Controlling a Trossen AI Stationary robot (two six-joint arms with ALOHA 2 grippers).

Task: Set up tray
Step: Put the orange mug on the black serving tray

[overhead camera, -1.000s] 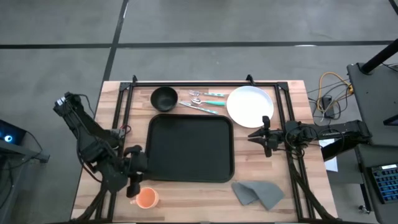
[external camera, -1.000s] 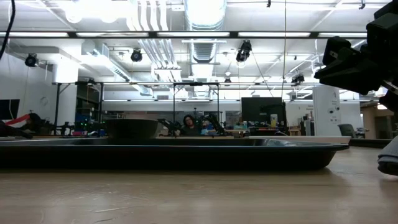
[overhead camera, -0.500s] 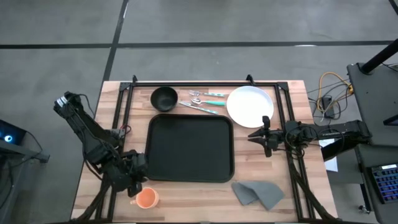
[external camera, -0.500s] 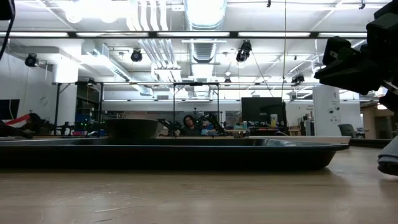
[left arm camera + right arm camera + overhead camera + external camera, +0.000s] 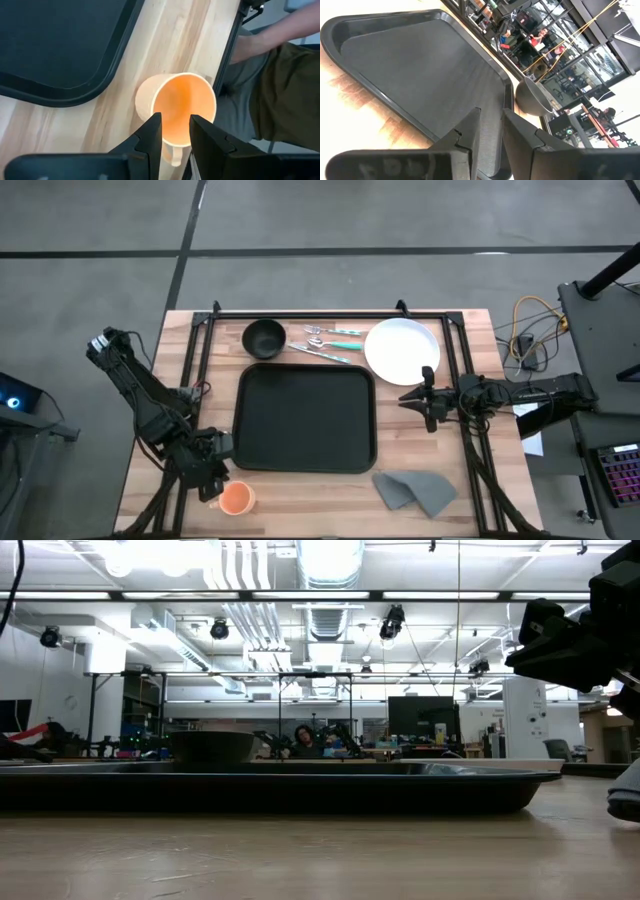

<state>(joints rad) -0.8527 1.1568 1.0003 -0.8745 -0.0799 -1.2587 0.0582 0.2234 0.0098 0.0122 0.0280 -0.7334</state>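
Note:
The black tray (image 5: 305, 418) lies flat in the middle of the table and also shows in the low view (image 5: 280, 790). An orange cup (image 5: 236, 498) stands upright on the wood by the tray's near left corner. My left gripper (image 5: 175, 131) is open and points steeply down just above the cup (image 5: 177, 107). Its fingertips are over the cup's rim on the handle side, with the handle (image 5: 172, 154) showing in the gap. My right gripper (image 5: 426, 398) waits by the tray's right edge, level, with a narrow gap between its fingers (image 5: 491, 125) and nothing in it.
A black bowl (image 5: 264, 338), cutlery (image 5: 330, 342) and a white plate (image 5: 402, 350) lie along the far side. A grey cloth (image 5: 415, 491) lies at the near right. A black frame rail (image 5: 200, 370) runs by the tray. A person's arm (image 5: 270, 35) shows beyond the near edge.
My left gripper has sunk toward the orange cup and drawn a little toward the near left, rolling and tipping its wrist as it went. The cup has stayed where it was.

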